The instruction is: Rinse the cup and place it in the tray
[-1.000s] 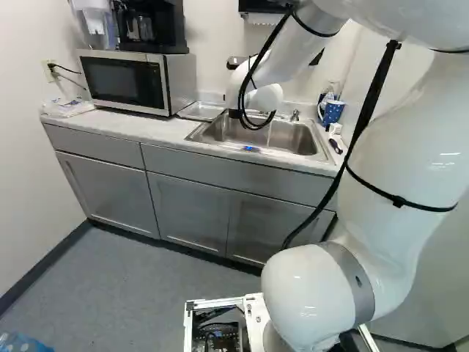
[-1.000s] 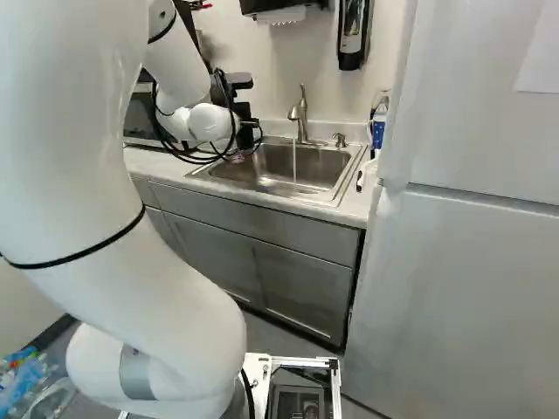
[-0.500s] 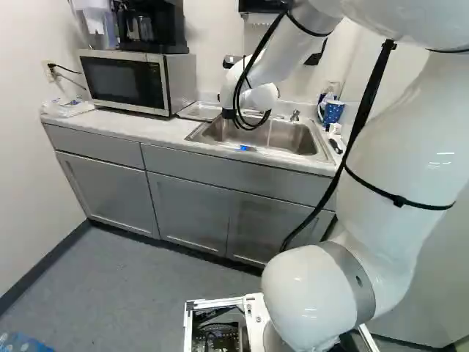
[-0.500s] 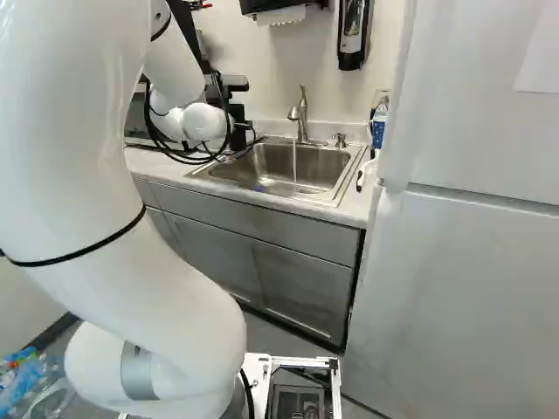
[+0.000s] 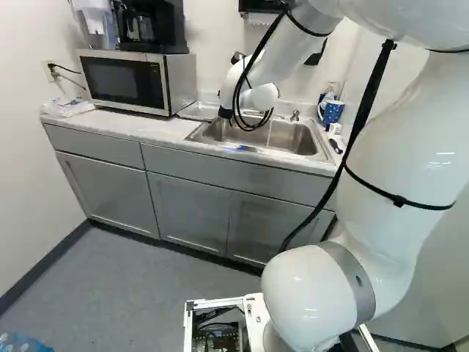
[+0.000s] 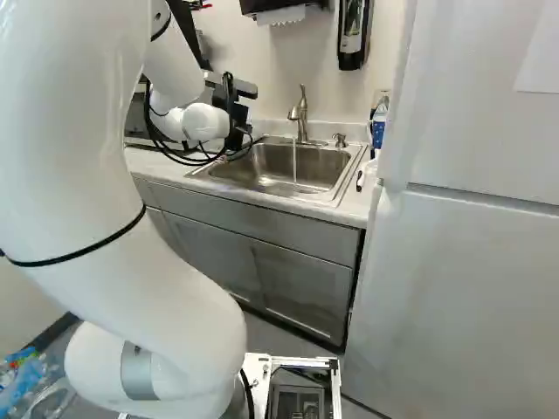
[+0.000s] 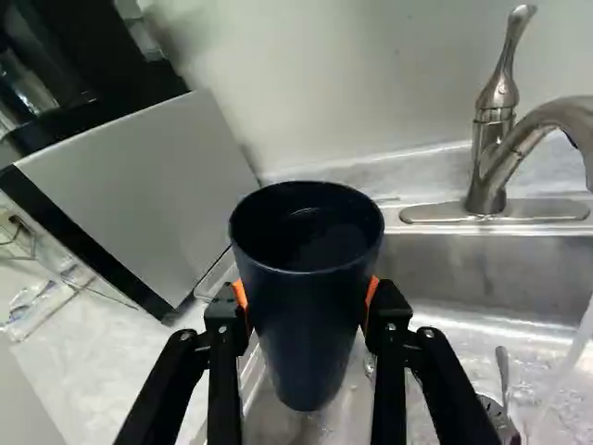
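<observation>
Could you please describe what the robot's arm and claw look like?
The arm is glossy white and rounded, with a grey band at a low joint, black ties around it and black cables along it. The claw is black, with two fingers and orange pads.

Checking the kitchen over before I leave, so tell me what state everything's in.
Cup, held
Gripper, shut on the cup
Faucet, running
Sink, wet
Tray, cup not in it
Microwave, door shut
Lower cabinets, doors shut
Refrigerator, doors shut
Dotted mug, upright
</observation>
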You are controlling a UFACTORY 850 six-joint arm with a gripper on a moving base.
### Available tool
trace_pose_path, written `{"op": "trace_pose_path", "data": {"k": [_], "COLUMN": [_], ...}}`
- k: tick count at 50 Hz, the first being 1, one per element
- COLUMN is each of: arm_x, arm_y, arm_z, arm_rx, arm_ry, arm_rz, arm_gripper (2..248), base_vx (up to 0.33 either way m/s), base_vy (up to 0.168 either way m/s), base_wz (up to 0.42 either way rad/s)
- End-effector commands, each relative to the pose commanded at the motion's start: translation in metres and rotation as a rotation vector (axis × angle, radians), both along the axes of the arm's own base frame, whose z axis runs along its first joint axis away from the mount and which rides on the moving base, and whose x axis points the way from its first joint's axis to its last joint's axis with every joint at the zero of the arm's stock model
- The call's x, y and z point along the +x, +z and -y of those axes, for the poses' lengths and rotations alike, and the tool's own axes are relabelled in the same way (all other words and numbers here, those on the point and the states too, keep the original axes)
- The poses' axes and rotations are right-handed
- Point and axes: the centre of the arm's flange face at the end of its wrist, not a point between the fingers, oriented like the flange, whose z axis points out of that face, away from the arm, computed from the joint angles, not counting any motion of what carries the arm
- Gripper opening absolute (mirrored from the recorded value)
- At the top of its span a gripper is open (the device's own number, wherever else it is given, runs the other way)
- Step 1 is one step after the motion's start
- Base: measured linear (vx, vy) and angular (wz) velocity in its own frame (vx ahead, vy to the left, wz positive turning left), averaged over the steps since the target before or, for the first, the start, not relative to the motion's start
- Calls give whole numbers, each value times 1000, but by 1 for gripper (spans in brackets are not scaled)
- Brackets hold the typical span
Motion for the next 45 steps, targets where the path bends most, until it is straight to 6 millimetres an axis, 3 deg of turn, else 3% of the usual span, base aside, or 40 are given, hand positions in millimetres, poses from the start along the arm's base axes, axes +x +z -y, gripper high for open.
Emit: {"op": "trace_pose_path", "data": {"k": [45], "arm_x": [0], "arm_y": [0], "arm_z": [0], "arm_rx": [455], "arm_ry": [-116], "arm_rz": [-62], "arm_gripper": [126], "base_vx": [0], "base_vy": [0], "base_wz": [0]}}
